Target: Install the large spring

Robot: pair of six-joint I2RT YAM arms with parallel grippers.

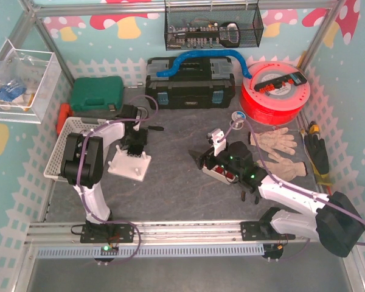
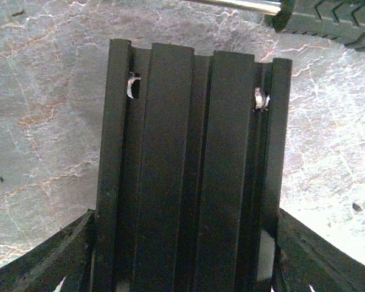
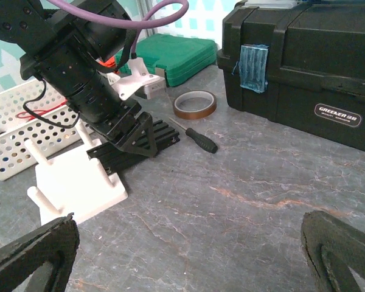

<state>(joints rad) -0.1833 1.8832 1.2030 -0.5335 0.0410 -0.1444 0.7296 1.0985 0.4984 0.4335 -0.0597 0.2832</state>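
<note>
Reading GREENER on black toolbox | left fingers closing on black rail

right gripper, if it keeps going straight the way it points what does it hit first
Probably the bare tabletop just ahead, since the open right gripper looks angled down. Skimming above it, the screwdriver comes next; the left gripper, closing on the black rail, sits off to one side. Depth is unclear.

a workshop bench with toolbox, filament spool and screwdriver.
</note>
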